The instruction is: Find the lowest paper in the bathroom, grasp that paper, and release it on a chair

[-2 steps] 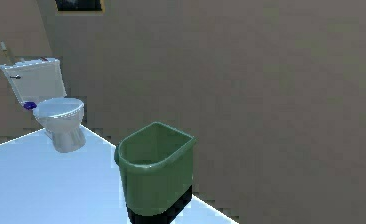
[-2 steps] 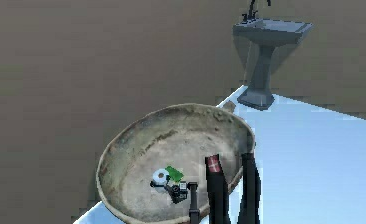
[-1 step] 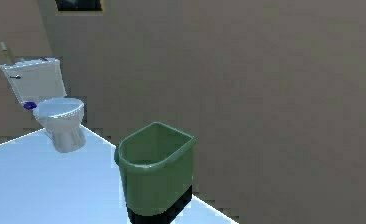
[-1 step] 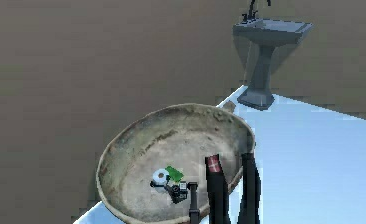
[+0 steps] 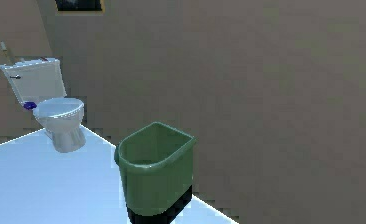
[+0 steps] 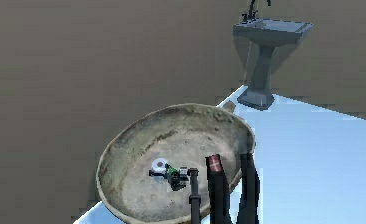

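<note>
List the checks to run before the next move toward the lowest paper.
1. In the bathroom: ok; toilet and pedestal sink are here.
2. Paper identified: cannot tell; the small white-and-green object in the tan round basket is too small to name.
3. Way ahead free: not ok; green bin stands close in front.
4. End effector load: cannot tell; its far end overlaps the basket.

— What sort of room is this?
— A bathroom in a house. A white toilet with its tank stands against the brown wall.
— Anything else?
— A grey pedestal sink with a dark faucet, and a green waste bin on the pale floor.
</note>
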Motion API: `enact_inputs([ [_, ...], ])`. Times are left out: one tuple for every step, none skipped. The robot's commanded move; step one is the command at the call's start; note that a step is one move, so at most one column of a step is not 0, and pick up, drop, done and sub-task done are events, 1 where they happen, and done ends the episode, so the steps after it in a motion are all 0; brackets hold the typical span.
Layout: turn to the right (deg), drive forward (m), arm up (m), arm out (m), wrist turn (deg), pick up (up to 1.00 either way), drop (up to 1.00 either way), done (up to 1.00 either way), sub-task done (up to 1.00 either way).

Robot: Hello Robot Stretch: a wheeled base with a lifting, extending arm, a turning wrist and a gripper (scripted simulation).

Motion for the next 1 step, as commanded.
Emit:
enact_inputs([
  [0.0,0.00,0.50,0.00,0.0,0.00,0.00,0.00,0.00],
])
